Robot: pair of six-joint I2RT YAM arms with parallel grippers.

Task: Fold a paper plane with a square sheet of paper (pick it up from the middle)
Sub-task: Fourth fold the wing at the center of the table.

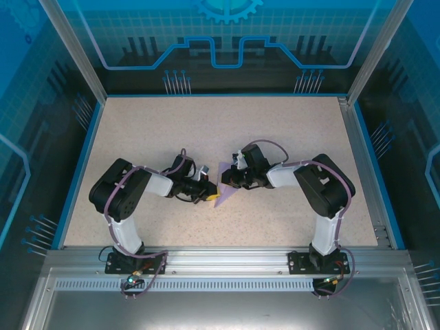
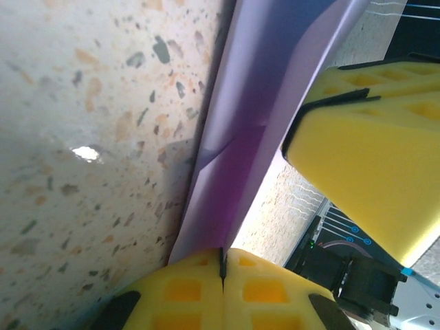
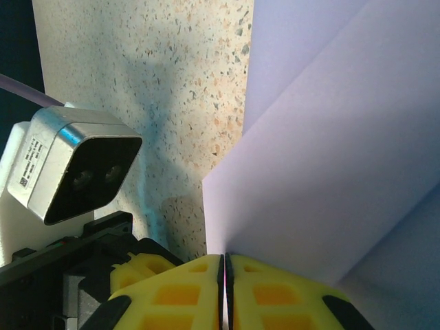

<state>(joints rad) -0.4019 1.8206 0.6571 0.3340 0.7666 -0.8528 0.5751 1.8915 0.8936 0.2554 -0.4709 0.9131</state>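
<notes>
The table [image 1: 275, 137] is a speckled beige slab with tan and grey flecks. It has a blue rim [image 1: 77, 172] along its sides and an aluminium rail [image 1: 227, 258] at the near edge, where both arms are bolted. Around it stand translucent blue walls [image 1: 227, 41] printed with grids and circuit-like lines, held in metal posts. Near the table's middle the two arms meet over the paper [image 1: 221, 187], a lavender sheet already creased into layers and showing as a small pointed shape from above. The left gripper [image 2: 222, 260] has its yellow fingers pressed together on one edge of the paper. The right gripper [image 3: 225, 265] is at another edge, its jaws nearly closed beside the sheet with only a sliver between them. The paper is mostly flat beneath the grippers; whether it touches the table I cannot tell. A soft shadow falls on the flecked surface beside it.
</notes>
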